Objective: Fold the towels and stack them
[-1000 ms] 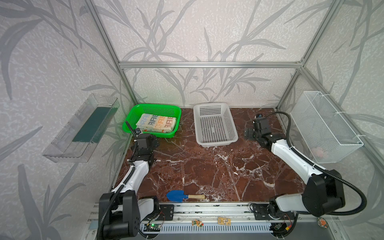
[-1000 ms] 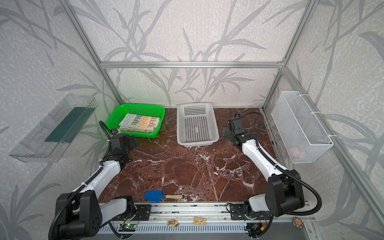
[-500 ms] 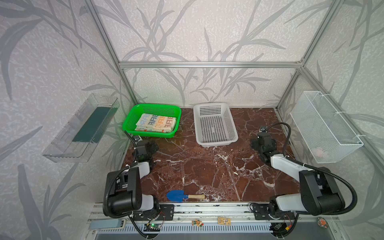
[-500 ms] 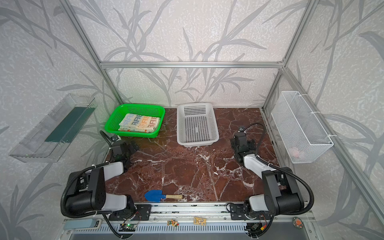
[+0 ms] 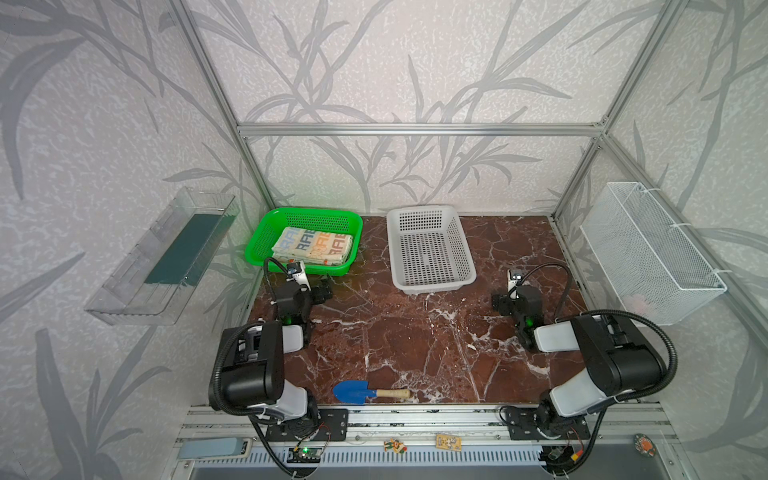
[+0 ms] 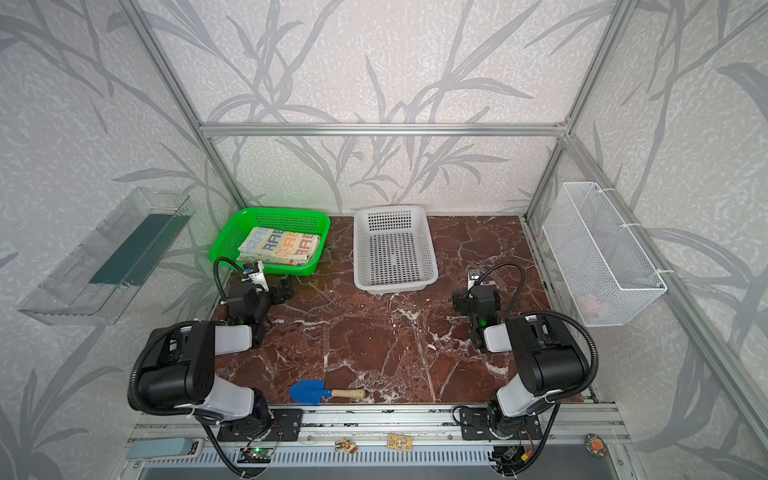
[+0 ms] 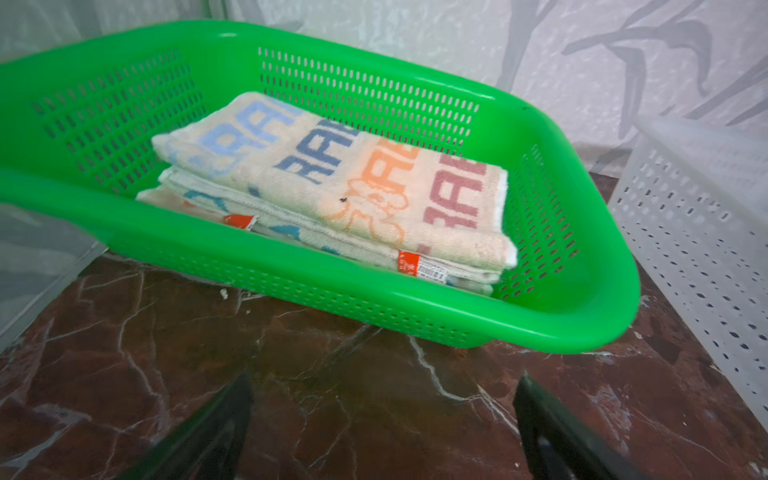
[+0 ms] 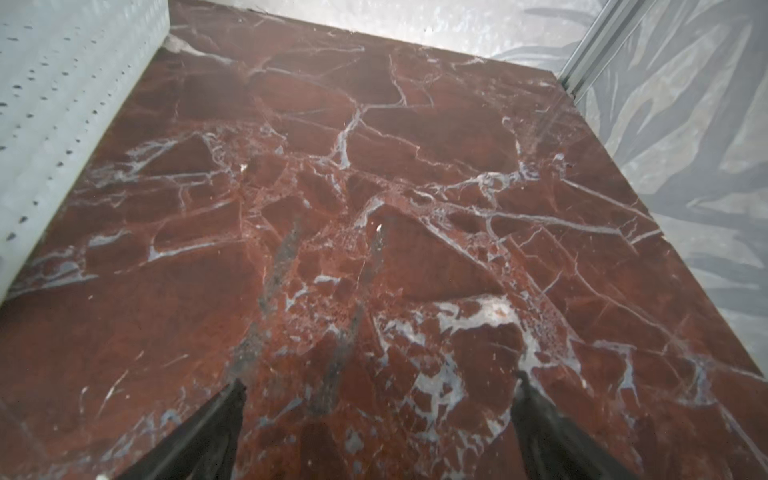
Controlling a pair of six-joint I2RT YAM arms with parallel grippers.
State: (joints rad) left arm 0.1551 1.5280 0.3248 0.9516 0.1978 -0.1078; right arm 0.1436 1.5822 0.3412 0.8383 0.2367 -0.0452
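- Now, your stack of folded terry towels (image 7: 332, 187), topped by the cream one with blue and orange "RABBIT" lettering, sits inside the green perforated plastic basket (image 7: 582, 324) at the back left of the red marble tabletop (image 8: 415, 187).
- It lies straight ahead of the left gripper (image 7: 384, 386), just beyond the basket's near wall, so that arm is clearly nearer.
- The stack's long axis runs across that gripper's line of approach, along the basket's length, with the tagged long edge facing it.
- Both pairs of jaws stand wide apart and empty. The right gripper (image 8: 380, 382) hovers over bare marble, well apart from the towels.
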